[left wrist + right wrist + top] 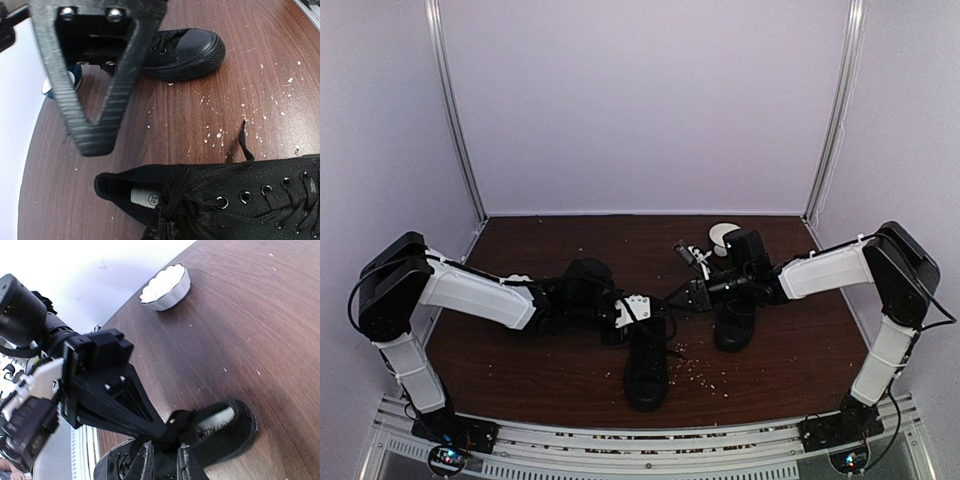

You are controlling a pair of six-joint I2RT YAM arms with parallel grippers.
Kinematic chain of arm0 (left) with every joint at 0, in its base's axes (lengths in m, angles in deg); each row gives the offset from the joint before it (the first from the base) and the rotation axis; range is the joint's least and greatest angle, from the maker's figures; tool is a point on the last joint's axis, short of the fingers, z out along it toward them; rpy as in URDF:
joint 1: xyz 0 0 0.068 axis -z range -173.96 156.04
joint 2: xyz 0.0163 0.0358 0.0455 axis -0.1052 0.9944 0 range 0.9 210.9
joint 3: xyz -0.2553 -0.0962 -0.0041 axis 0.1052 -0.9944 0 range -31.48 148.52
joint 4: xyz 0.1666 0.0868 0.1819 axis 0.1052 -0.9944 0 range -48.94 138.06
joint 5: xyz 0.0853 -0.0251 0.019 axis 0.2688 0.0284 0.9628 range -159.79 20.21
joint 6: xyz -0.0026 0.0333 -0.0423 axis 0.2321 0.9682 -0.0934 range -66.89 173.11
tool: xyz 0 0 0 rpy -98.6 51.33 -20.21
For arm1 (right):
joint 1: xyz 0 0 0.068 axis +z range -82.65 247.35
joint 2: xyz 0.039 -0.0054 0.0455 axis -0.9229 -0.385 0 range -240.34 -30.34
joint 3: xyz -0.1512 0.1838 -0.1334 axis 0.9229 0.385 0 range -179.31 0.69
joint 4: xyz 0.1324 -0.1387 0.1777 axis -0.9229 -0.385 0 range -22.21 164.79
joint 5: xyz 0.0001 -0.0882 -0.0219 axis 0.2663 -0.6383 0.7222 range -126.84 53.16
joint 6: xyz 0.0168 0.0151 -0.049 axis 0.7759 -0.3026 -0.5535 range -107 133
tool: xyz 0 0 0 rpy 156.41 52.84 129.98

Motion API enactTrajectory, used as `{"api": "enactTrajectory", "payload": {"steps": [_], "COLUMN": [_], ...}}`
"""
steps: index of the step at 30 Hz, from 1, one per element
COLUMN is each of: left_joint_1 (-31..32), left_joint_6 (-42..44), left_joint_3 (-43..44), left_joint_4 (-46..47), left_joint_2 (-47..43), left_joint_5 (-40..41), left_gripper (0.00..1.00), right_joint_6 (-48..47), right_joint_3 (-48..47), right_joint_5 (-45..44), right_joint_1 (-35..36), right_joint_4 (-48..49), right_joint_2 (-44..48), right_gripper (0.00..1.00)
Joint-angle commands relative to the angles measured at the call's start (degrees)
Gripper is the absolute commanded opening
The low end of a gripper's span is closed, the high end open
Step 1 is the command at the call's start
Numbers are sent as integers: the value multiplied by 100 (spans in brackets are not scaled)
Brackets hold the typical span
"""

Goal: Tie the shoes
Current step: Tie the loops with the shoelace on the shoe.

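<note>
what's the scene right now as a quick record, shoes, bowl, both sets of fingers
near shoe: black canvas low-top lace-up sneaker, table centre, one lace end loose
far shoe: matching black sneaker beside the right arm
bowl: white fluted bowl near the table's back edge
left fingers: shut, pinching a lace, by the front of the near shoe's opening
right fingers: narrowly apart over a shoe opening; hold unclear
table: dark brown wood, pale crumbs

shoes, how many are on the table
2. The near shoe lies mid-table toward the front edge. The far shoe sits to its right and further back, partly under an arm. The arms could hide small things, hardly a third shoe.
</note>
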State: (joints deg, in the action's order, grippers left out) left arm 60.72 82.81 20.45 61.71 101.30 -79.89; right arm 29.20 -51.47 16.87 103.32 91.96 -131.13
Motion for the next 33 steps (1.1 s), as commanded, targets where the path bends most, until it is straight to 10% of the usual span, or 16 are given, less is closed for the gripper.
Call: {"api": "enactTrajectory", "payload": {"steps": [1,33], "left_joint_1": [-45,-36], "left_joint_6": [-3,23], "left_joint_3": [55,101], "left_joint_4": [299,226], "left_joint_2": [-29,-11], "left_joint_5": [-71,-279], "left_gripper": [0,0], "right_joint_6": [-310,-198], "right_joint_3": [-328,-883], "right_joint_5": [116,683], "right_joint_1": [62,438], "right_joint_4": [-529,-1262], "right_joint_2": [-177,-704], "right_gripper": [17,20]}}
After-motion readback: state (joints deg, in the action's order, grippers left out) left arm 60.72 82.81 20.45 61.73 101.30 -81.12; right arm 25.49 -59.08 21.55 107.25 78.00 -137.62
